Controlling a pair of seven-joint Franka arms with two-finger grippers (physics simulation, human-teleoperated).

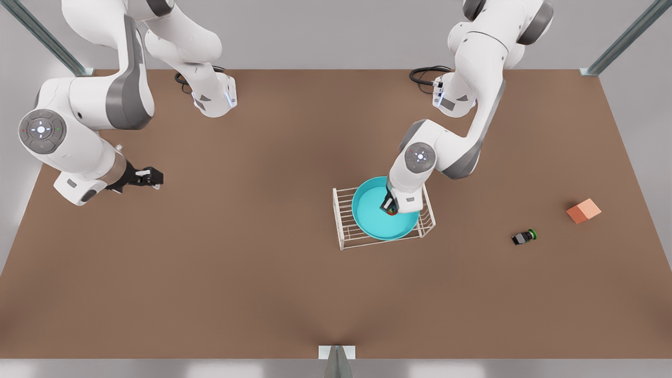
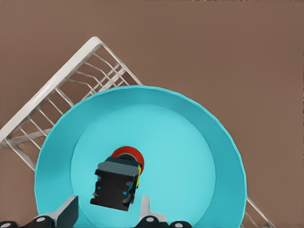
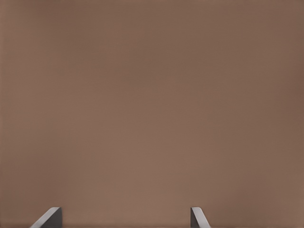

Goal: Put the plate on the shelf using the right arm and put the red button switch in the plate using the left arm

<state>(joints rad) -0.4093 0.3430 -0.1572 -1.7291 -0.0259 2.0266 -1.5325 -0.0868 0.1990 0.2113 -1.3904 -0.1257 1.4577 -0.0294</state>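
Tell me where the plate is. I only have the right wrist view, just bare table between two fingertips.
Observer: The plate sits on the shelf, near the table's middle in the front view.
Operator: And the red button switch?
Observer: The red button switch is within the plate's rim, between the left gripper's spread fingers.
Operator: Where is the right gripper?
Observer: The right gripper waits over the table at the front view's left, far from the shelf.

Plate (image 1: 379, 223) on shelf (image 1: 347, 220); switch (image 2: 118, 178) in plate (block (image 1: 583, 210) well apart).
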